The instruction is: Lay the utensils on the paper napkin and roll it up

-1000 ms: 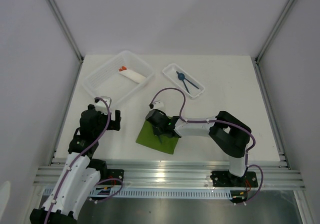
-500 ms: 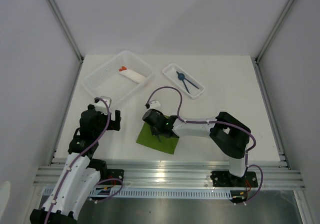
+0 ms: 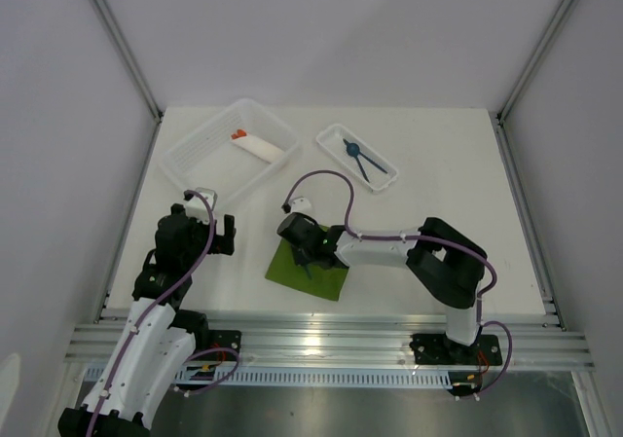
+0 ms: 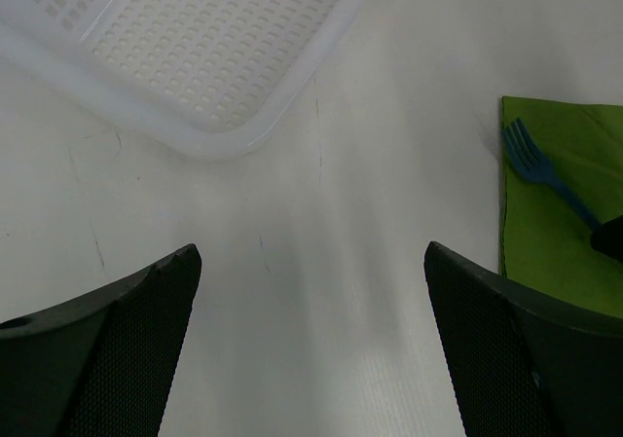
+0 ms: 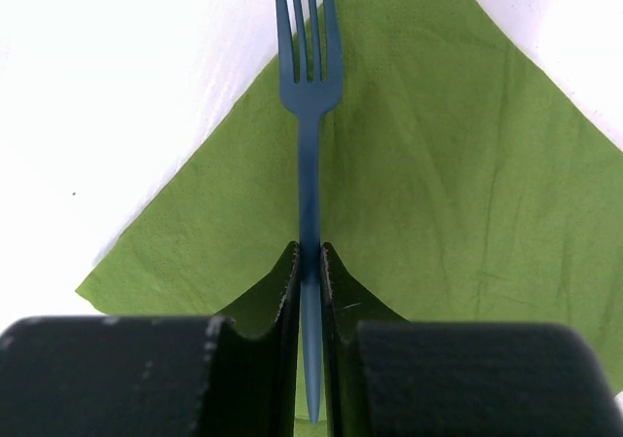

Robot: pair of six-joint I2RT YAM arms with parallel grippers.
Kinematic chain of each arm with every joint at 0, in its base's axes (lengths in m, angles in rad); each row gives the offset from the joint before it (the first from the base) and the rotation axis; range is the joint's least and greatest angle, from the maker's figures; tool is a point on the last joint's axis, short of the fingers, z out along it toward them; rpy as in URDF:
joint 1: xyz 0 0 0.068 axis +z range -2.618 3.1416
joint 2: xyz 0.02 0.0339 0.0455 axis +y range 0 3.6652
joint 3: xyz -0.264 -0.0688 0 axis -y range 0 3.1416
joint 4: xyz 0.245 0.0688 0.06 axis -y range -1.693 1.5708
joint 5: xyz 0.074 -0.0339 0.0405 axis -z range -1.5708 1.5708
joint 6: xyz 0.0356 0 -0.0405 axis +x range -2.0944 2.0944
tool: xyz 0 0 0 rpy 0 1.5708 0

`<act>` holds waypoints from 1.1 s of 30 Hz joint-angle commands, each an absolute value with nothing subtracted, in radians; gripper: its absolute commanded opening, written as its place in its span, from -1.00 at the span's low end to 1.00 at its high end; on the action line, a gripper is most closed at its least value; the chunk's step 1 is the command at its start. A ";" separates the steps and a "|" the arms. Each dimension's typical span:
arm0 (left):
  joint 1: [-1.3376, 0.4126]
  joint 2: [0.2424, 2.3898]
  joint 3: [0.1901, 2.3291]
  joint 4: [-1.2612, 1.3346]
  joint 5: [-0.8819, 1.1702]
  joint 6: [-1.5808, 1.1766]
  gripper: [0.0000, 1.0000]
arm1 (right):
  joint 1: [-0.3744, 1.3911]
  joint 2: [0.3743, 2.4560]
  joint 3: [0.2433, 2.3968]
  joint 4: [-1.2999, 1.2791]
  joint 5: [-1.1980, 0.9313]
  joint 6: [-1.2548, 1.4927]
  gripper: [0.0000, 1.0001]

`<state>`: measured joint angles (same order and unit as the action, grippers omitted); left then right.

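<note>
The olive-green paper napkin (image 3: 310, 273) lies flat near the table's front edge. My right gripper (image 5: 310, 254) is shut on the handle of a dark blue plastic fork (image 5: 308, 116), held low over the napkin (image 5: 438, 194) with the tines past its far edge. The fork (image 4: 540, 176) also shows in the left wrist view, at the napkin's (image 4: 555, 242) corner. Two more blue utensils (image 3: 364, 159), one with a round spoon bowl, lie in the small clear tray (image 3: 333, 136) at the back. My left gripper (image 4: 311, 262) stands open over bare table, left of the napkin.
A large clear perforated tray (image 3: 200, 160) at the back left holds a white paper roll with orange tips (image 3: 261, 145). Its corner (image 4: 224, 135) shows just ahead of the left gripper. The right arm (image 3: 389, 247) stretches across the table's middle.
The right gripper, with the fork in it, shifted slightly left and back over the napkin, then held still. The left arm has not moved.
</note>
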<state>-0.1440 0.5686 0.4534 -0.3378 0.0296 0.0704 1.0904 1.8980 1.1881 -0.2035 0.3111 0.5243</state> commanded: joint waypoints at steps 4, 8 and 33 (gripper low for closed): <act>-0.150 0.563 0.451 -0.305 0.037 0.064 0.99 | 1.080 1.916 1.193 -0.189 0.308 0.538 -0.98; -0.150 0.563 0.451 -0.307 0.038 0.064 0.99 | 1.081 1.913 1.192 -0.193 0.313 0.543 -0.91; -0.150 0.560 0.448 -0.307 0.054 0.061 0.99 | 1.078 1.864 1.236 -0.253 0.354 0.540 -0.46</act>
